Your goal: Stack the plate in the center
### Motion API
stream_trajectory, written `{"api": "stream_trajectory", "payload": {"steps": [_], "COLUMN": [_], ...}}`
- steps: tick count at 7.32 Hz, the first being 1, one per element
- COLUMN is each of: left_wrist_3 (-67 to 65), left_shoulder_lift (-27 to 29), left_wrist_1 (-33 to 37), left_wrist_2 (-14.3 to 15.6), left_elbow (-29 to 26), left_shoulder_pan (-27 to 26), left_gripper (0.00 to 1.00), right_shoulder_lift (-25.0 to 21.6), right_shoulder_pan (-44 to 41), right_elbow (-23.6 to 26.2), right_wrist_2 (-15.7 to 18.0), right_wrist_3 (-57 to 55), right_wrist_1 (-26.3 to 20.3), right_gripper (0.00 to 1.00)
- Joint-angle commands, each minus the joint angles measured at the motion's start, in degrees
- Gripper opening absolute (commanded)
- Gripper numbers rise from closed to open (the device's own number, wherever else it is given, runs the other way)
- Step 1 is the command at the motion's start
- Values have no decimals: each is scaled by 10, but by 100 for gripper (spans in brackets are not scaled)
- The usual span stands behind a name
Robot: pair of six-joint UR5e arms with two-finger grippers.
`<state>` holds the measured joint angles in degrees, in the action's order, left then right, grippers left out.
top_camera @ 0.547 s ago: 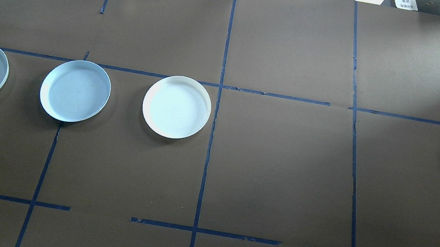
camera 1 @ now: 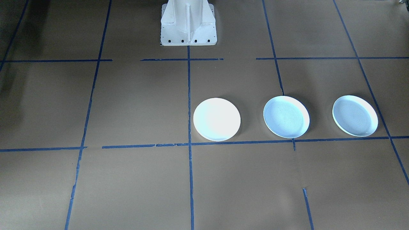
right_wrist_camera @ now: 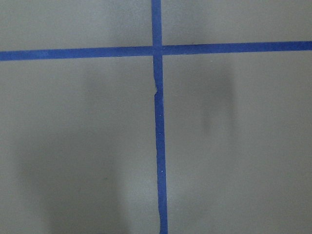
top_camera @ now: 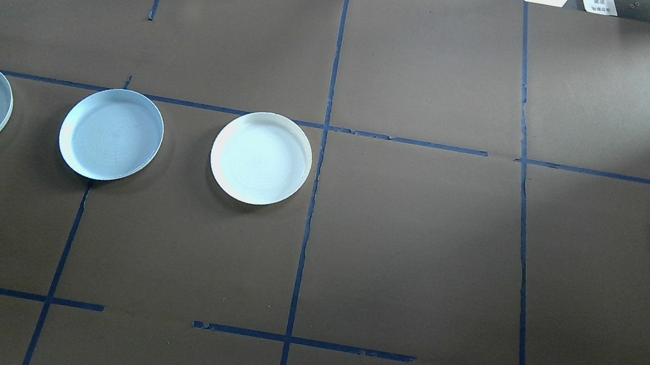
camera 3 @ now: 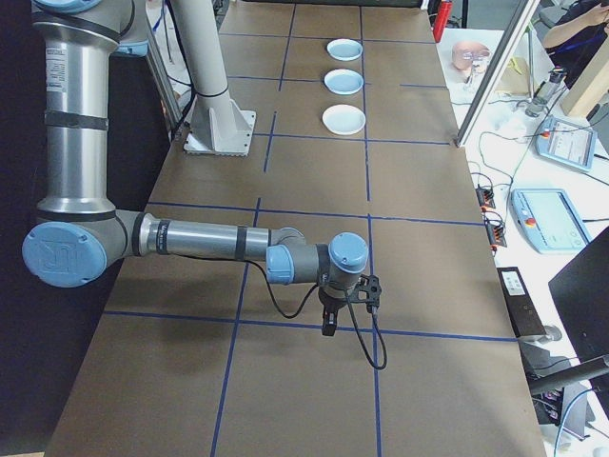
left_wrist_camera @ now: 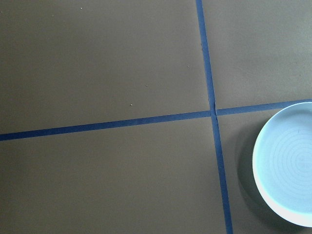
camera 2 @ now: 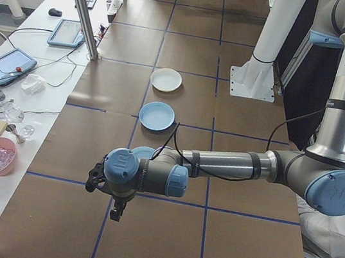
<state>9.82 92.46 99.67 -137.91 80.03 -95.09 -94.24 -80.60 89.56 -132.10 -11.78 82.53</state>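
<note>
Sitting untouched, three plates in a row on the table — center plate (top_camera: 111, 134) between the others. Pincer states: cannot tell. Risk — shallow rim slips, or wrong plate targeted.

A robotics lab: brown tabletop (top_camera: 418, 257) gridded with blue tape (top_camera: 311, 206), control tablets (camera 3: 552, 221) and cables (camera 3: 490, 205) alongside.

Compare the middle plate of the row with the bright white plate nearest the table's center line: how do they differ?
The middle plate looks pale bluish inside; the bright white plate looks white. The middle plate overlaps the end of a blue tape line; the bright white plate lies just beside the center tape line. The middle plate has a plate on each side; the bright white plate ends the row. Both are round, similar in size, and flat on the table.
</note>
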Motion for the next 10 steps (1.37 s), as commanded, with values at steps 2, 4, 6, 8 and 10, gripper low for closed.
{"api": "stream_trajectory", "payload": {"steps": [2,4,6,8,10], "left_wrist_3": [-1,-133,-210,-262,-260], "left_shoulder_lift": [6,24,52,67,66], "left_wrist_1": [35,79,88,96,115], "left_wrist_2": [-16,-41,-33,-33,-25], "left_elbow": [-63,-81,-85,-104,-125], "left_shoulder_pan": [10,82,157,183,202], "left_gripper": [100,100,99,99,99], "right_shoulder_lift": [0,0,0,0,0], "right_shoulder_pan": [0,0,0,-1,0], "right_elbow": [0,0,0,0,0], "right_wrist_2": [0,0,0,0,0], "right_wrist_3": [0,0,0,0,0], "right_wrist_1": [0,0,0,0,0], "right_gripper": [100,100,100,100,100]}}
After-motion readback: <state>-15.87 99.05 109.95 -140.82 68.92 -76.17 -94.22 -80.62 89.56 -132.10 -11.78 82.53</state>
